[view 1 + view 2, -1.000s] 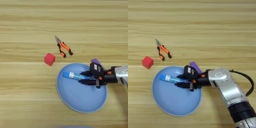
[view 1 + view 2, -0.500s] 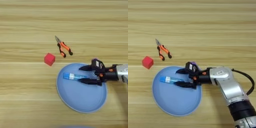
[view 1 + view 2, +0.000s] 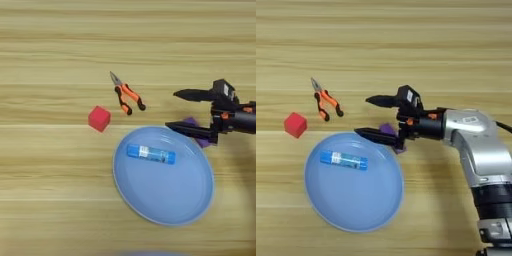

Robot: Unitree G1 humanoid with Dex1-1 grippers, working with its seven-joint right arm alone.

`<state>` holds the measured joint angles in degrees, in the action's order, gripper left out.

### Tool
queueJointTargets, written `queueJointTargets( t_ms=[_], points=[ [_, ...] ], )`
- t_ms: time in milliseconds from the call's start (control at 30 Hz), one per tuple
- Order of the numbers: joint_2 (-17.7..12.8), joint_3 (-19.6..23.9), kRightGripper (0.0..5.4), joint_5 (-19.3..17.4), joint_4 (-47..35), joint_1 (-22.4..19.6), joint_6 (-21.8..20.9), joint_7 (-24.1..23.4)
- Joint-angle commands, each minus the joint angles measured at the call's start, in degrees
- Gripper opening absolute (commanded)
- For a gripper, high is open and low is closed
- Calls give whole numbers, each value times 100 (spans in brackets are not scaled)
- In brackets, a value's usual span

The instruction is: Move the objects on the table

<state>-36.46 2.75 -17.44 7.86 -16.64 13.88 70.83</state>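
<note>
The pale plank worktop [image 3: 406, 45] carries everything. The right pincer [image 3: 367, 116] hangs released, holding nothing. The purple block [image 3: 389, 131] lies just behind its lower finger, partly hidden; the blue stick [image 3: 343, 160] rests crosswise on the plate [image 3: 381, 210], beyond the tips.

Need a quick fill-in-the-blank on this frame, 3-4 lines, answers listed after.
1. The blue stick lies inside the ____, untouched by the gripper.
2. The right gripper has its two black fingers ____ and holds nothing.
3. The red cube sits on the table to the robot's ____ of the plate.
4. Partly hidden behind the lower finger, at the plate's rim, is a ____ block.

Answers: plate; open; left; purple
</note>
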Motion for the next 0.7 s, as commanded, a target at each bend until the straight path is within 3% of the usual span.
queueJointTargets(
  t_ms=[33,300,700],
  points=[
    [-389,213,539,249,300,-631,-271,-377],
    [-406,20,539,957,1325,-1025,-609,-910],
    [-331,-310,539,1452,1985,-1047,-1021,-996]
  ],
)
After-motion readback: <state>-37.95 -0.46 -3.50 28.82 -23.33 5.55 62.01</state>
